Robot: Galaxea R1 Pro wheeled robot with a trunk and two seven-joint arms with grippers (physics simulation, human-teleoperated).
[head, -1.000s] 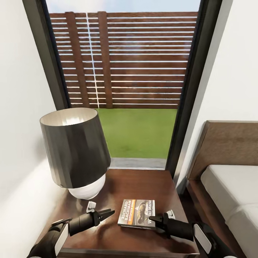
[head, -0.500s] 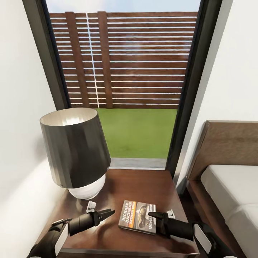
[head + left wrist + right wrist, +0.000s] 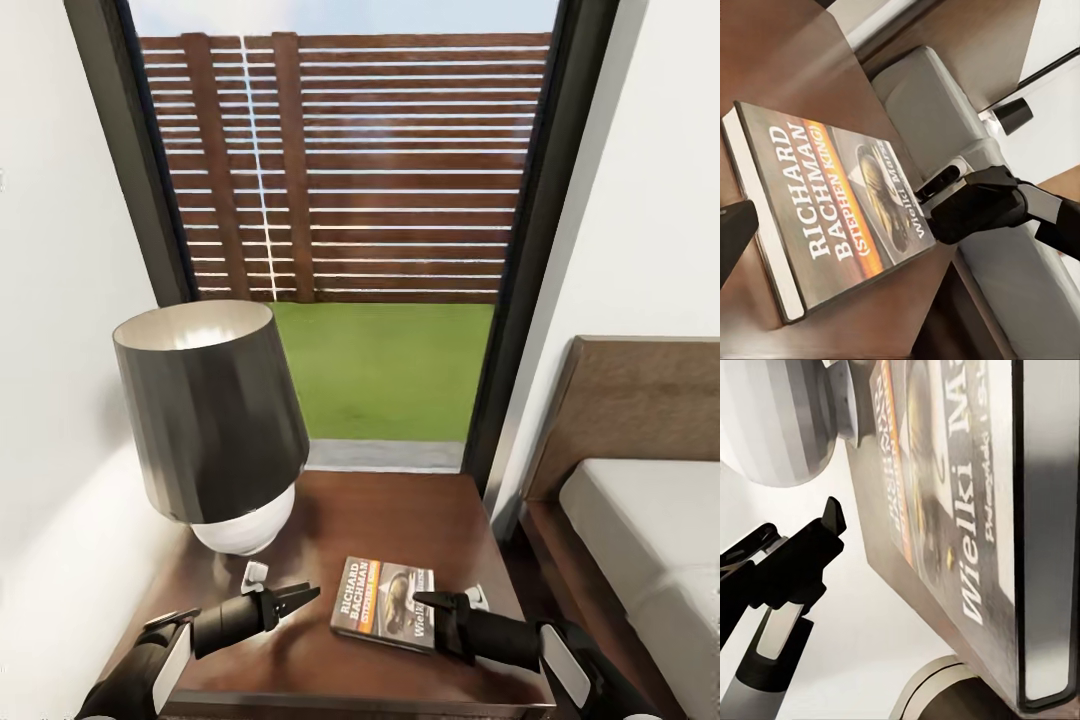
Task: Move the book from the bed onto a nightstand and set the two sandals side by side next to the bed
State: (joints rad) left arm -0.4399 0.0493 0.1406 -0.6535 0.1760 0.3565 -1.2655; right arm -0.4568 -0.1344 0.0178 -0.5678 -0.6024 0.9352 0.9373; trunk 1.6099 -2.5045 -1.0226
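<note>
Where the two arms reach over the near edge of the nightstand (image 3: 400, 520), the book (image 3: 385, 603) lies flat between the grippers, cover up, "RICHARD BACHMAN" lettering legible. Right gripper (image 3: 432, 603): black fingertips sit over the book's right edge, at the "Wielki" end of the cover. Head view gives no clear gap between the fingers; left wrist view shows the right gripper (image 3: 937, 184) with its tips at that cover edge, close together. Cannot tell whether it pinches the book or merely rests at it. In the right wrist view the book (image 3: 967, 510) runs close along the camera.

Left gripper (image 3: 300, 598): just left of the book, not touching it, nothing between its fingers. Fingers look drawn together to a point in the head view, and seen from the right wrist camera the left gripper (image 3: 825, 529) shows the same dark wedge; how far open, cannot tell.

Beyond the left gripper, a table lamp (image 3: 215, 420) stands on the nightstand's far left corner, dark shade, white rounded base. To the right of the right gripper, across a narrow gap, the bed (image 3: 640, 520): brown headboard, pale mattress. Farther off, straight ahead, a tall dark-framed window (image 3: 545, 250), with grass (image 3: 385, 365) and a slatted brown fence (image 3: 350, 160) outside.
</note>
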